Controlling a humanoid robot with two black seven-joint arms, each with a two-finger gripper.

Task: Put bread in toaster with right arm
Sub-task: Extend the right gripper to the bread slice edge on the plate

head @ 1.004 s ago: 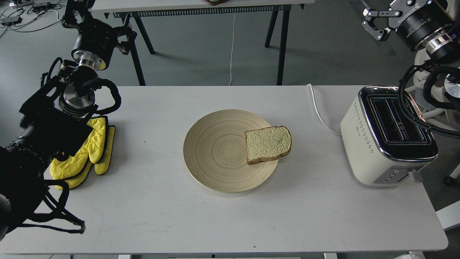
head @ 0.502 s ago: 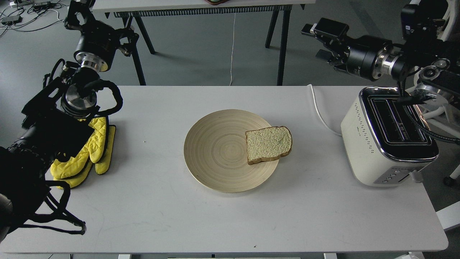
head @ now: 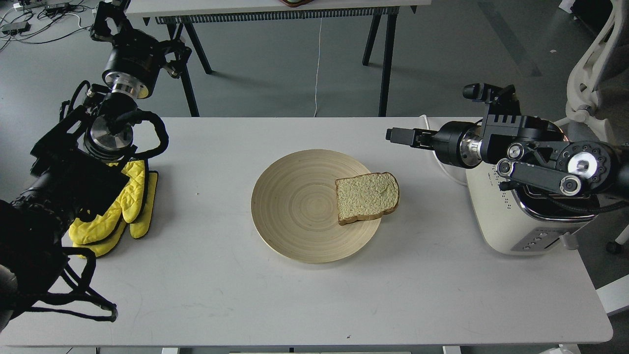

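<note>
One bread slice [head: 367,197] on one plate [head: 295,206], one toaster [head: 511,221]; right claw [head: 400,135] state unreadable.

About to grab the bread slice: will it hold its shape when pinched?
Probably soft: the bread looks thin and porous, so it may flex or dent. It lies flat, overhanging the wooden plate rim, so an edge pinch seems feasible.

We see a smooth matt white desk [head: 245,295]. The plate [head: 295,206] looks like pale wood with ring lines. The bread [head: 366,196] looks rough and crumbly. The mitts [head: 123,206] are soft yellow cloth. The toaster [head: 506,221] looks like smooth cream plastic.
</note>
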